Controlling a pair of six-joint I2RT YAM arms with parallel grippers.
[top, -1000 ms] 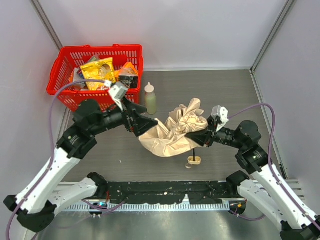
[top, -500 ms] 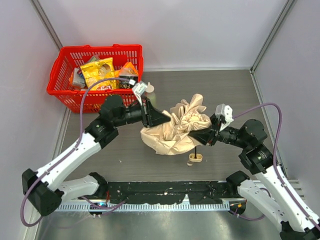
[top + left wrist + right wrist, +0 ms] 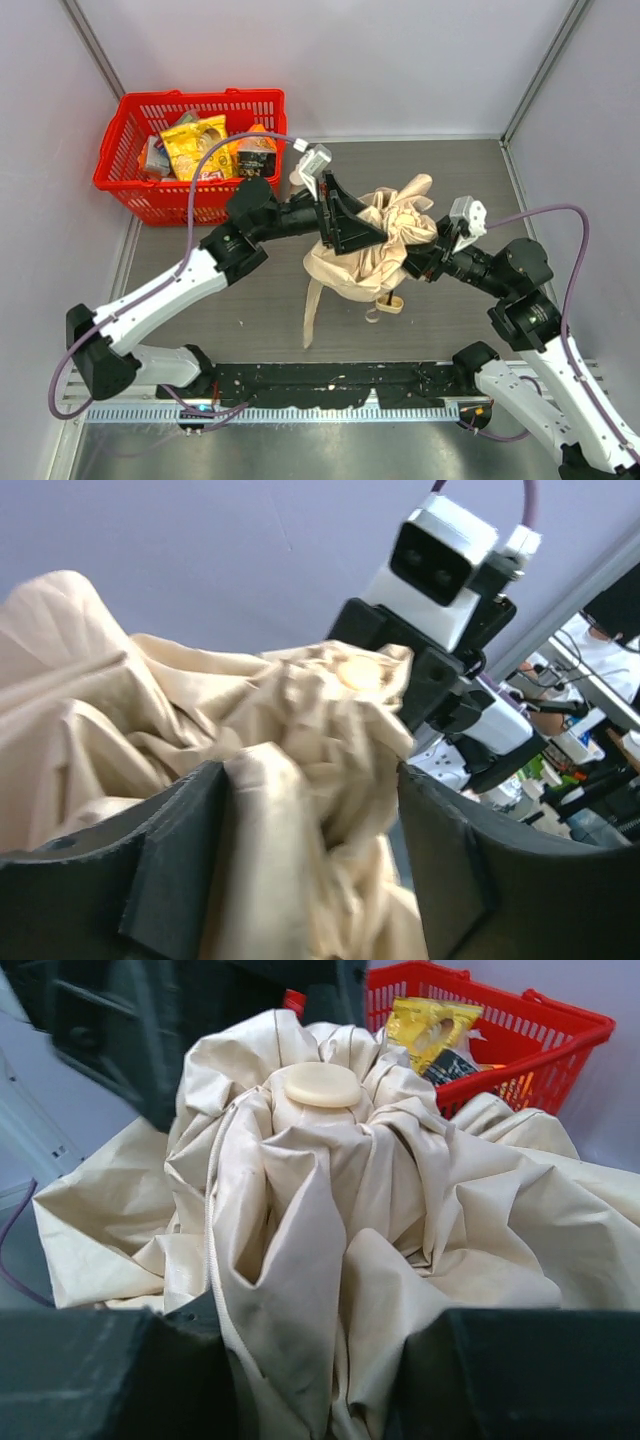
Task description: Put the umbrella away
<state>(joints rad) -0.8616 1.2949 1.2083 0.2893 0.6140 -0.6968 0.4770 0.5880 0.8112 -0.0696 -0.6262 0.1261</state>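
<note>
The beige umbrella (image 3: 385, 235) hangs as a crumpled bundle above the table between both arms. Its pale knob handle (image 3: 388, 304) sits low under the bundle, and a fabric strap (image 3: 309, 312) dangles to the left. My left gripper (image 3: 352, 232) is against the bundle's left side. In the left wrist view its jaws (image 3: 310, 800) stand apart around a fold of the umbrella (image 3: 250, 710), with a gap beside the right finger. My right gripper (image 3: 425, 255) is shut on the umbrella's folds (image 3: 330, 1190) just below the round top cap (image 3: 322, 1085).
A red basket (image 3: 200, 97) with snack packets stands at the back left, also seen behind the fabric (image 3: 560, 1020). A pale squeeze bottle (image 3: 296, 180) stands right of it, mostly hidden by my left arm. Grey walls close in the table's back and sides.
The umbrella bundle has risen and shifted right. My left arm reached further right along it; its jaws closed, then widened again. The strap now dangles free.
</note>
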